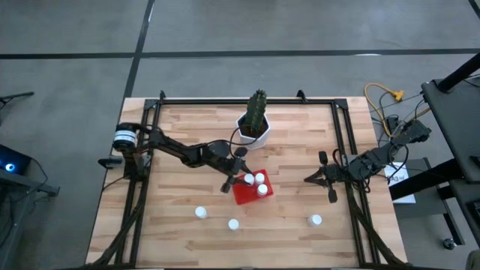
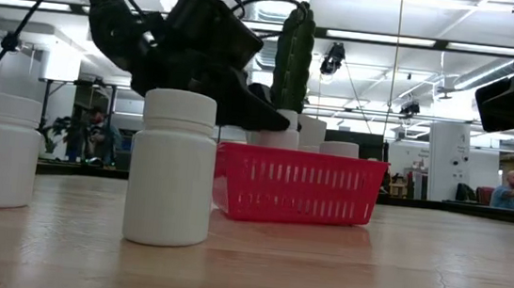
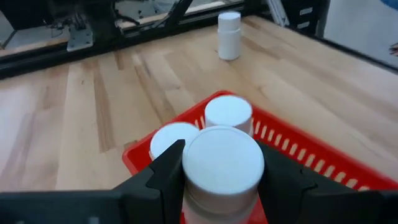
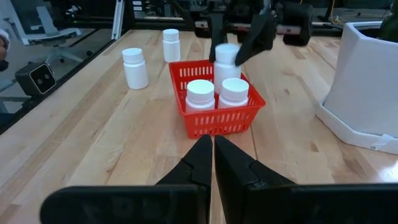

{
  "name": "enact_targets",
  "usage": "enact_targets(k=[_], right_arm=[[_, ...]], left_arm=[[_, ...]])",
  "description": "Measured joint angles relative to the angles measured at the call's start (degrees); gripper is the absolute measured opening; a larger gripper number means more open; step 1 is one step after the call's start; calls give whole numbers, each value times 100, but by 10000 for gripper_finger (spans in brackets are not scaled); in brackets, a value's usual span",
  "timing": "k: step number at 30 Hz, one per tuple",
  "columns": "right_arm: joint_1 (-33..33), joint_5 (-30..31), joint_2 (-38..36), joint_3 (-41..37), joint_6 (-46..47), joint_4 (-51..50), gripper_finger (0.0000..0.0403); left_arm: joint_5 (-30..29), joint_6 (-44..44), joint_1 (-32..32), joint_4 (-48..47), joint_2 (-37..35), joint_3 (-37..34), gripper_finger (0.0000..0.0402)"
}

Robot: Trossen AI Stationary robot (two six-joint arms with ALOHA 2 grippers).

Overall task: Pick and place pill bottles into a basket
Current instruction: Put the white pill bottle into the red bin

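The red basket (image 1: 241,196) sits mid-table with two white pill bottles (image 4: 200,94) (image 4: 234,92) standing in it. My left gripper (image 3: 222,177) is over the basket's left side, shut on a third pill bottle (image 3: 222,163). Three more pill bottles (image 1: 201,212) (image 1: 233,223) (image 1: 316,220) stand upright on the wood nearer the table's near edge. At the table's right side, well clear of the basket, my right gripper (image 4: 212,155) is shut on nothing. My left gripper pinches the pill bottle's upper body, just under the cap (image 4: 227,57), between its two fingers (image 3: 166,169). It comes slanting down from the table's left. The bottle stands upright with its lower part inside the basket (image 4: 214,115). Whether it rests on the basket's floor I cannot tell.
A white pot (image 1: 253,133) with a green cactus (image 1: 258,109) stands just beyond the basket toward the far edge. Black frame rails (image 1: 346,150) run along the table's left and right sides. Bare wood lies between the basket and my right gripper.
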Motion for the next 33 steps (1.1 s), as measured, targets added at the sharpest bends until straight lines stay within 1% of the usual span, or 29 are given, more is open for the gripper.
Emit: enact_targets(k=[5, 9, 18, 22, 24, 33], right_arm=[[2, -3, 4, 0, 9, 0, 9], [2, -4, -2, 0, 22, -4, 9], [2, -7, 2, 0, 16, -2, 9], [2, -4, 2, 0, 20, -2, 9], [2, -7, 2, 0, 20, -2, 9], [2, -5, 2, 0, 20, -2, 9]], left_arm=[[-8, -2, 0, -1, 336, 169, 142], [-7, -4, 0, 4, 450, 262, 142], [-47, 0, 21, -66, 456, 271, 142], [-318, 2, 24, -117, 456, 271, 161], [-341, 0, 24, -113, 456, 271, 167], [-452, -2, 24, -110, 454, 271, 175]])
